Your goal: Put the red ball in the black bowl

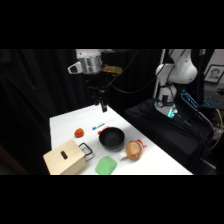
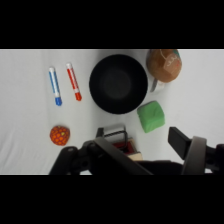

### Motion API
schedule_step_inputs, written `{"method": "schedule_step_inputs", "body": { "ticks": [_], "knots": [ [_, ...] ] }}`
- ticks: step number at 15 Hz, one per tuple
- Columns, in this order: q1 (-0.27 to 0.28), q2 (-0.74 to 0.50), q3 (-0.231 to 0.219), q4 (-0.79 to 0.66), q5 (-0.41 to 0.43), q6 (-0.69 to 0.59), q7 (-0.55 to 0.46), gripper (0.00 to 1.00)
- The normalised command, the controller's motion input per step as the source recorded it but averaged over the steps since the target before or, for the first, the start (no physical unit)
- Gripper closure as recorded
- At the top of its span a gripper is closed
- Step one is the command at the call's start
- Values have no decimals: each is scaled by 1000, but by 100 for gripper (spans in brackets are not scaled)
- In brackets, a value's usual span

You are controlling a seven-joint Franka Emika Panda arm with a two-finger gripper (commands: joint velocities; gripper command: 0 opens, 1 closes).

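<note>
The red ball (image 1: 79, 132) is a small red-orange sphere lying on the white table left of the black bowl (image 1: 111, 138). My gripper (image 1: 102, 102) hangs well above the table's far end, behind both and touching neither. In the wrist view the black bowl (image 2: 119, 83) sits empty at top centre, and the red ball (image 2: 59, 135) lies at lower left. My gripper (image 2: 131, 144) rises from the bottom edge, its fingers spread apart and holding nothing.
A wooden box (image 1: 65, 157) with a black clip (image 1: 86, 149) stands near the front left. Right of the bowl rests a tan-orange round object (image 1: 133, 149), with a green pad (image 1: 105, 165) in front. A blue pen (image 2: 55, 86) and red pen (image 2: 74, 81) lie beside the bowl.
</note>
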Motion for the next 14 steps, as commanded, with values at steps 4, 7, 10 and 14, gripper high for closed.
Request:
{"method": "schedule_step_inputs", "body": {
  "ticks": [4,7,10,14],
  "knots": [
    [-38,64,-11,72,-43,27,38,0],
    [-87,147,-62,189,-84,79,40,0],
    [-99,237,-75,287,-89,145,60,0],
    [-81,378,-64,387,-94,179,109,0]
  ]
}}
